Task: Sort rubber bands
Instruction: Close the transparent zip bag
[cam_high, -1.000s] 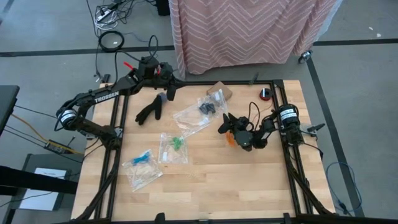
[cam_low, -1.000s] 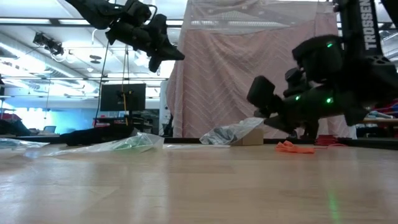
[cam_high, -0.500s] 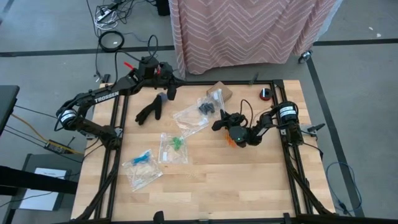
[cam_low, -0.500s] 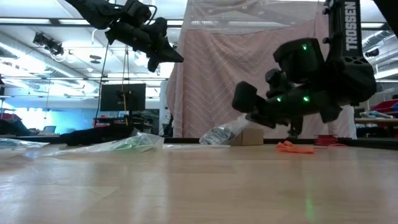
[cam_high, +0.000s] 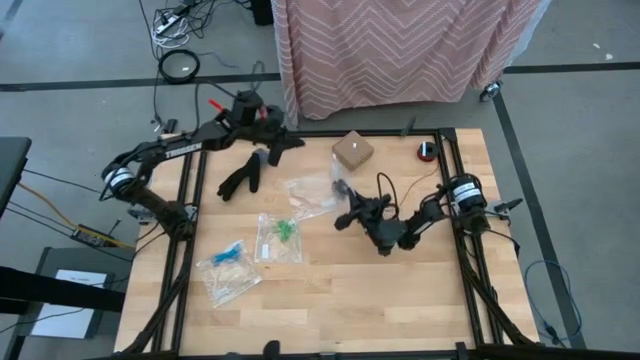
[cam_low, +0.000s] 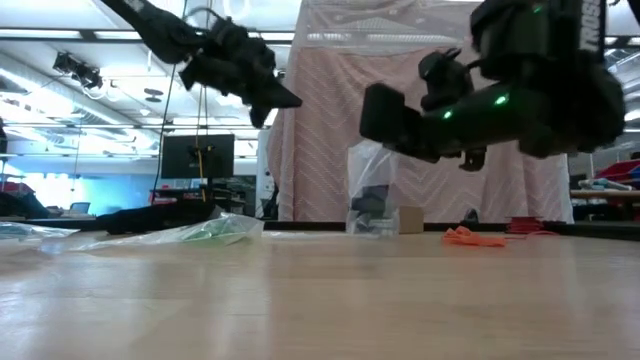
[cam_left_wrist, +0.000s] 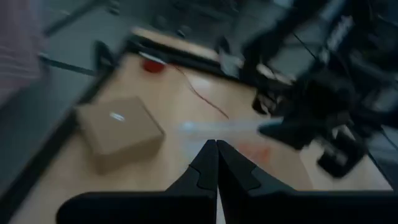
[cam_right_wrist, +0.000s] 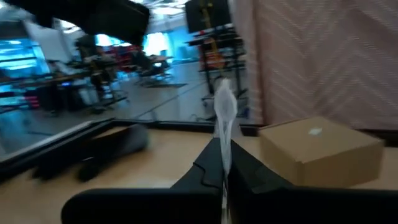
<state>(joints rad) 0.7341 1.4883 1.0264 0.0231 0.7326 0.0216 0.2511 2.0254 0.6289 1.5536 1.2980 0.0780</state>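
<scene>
left gripper (cam_high: 296, 141) hovering shut, empty, above table's far-left edge, near cardboard box (cam_high: 353, 150). my right gripper (cam_high: 340, 189) pinching clear bag (cam_low: 371, 190) by top edge, lifting; bag hanging long axis vertical, black rubber bands (cam_low: 372, 205) sagging at bottom. orange rubber bands (cam_low: 474, 237) lying loose on table (cam_high: 400, 290), 5 o'clock from my tips, under my arm; right arm nearer.
</scene>
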